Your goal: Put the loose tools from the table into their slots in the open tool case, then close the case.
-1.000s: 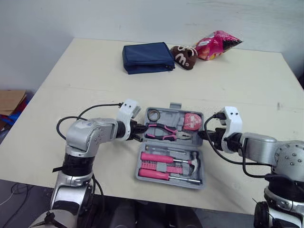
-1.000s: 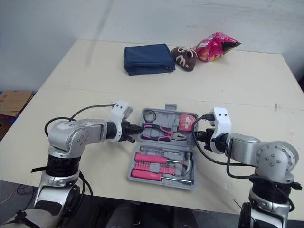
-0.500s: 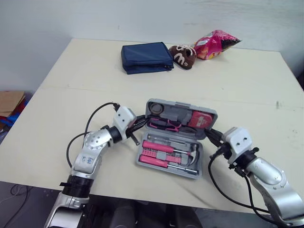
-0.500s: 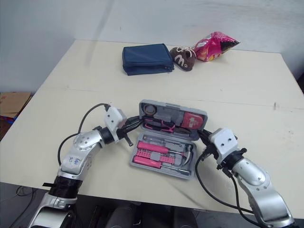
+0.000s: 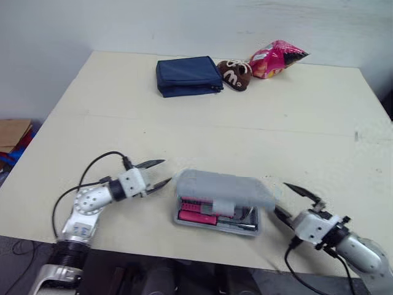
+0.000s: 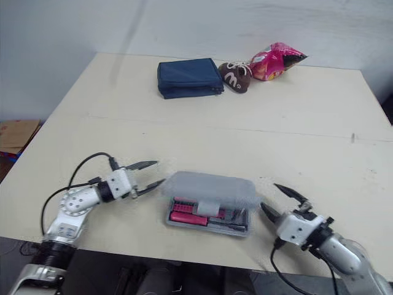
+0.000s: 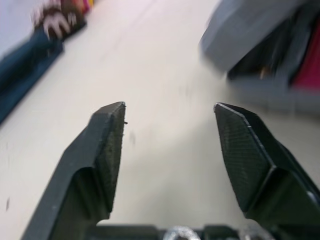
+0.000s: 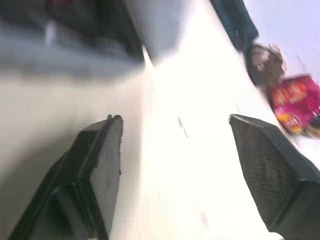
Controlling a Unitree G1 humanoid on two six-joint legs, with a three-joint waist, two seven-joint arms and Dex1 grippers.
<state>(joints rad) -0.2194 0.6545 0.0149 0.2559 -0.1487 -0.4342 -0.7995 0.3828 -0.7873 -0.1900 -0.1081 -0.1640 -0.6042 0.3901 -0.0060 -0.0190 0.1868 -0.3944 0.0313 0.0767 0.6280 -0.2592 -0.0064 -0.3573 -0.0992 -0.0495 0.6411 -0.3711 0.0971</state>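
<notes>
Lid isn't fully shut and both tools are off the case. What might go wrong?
The lid sits ajar over the pink handles; one proud of its slot may block latching. The left tool and right tool are open, clear of the case, so nothing presses it shut; it may stay unlatched.

A white "m" marks the brown toy [image 5: 234,74] (the pink bag [image 5: 277,58] label is illegible).

Wide bare bench [image 5: 184,123] lies free between the case [image 5: 221,187] and the far pouch [image 5: 187,75], toy [image 5: 234,72] and bag [image 5: 276,58]. Left hand [image 5: 161,172] and right hand [image 5: 281,196] flank the case, each just clear of it
</notes>
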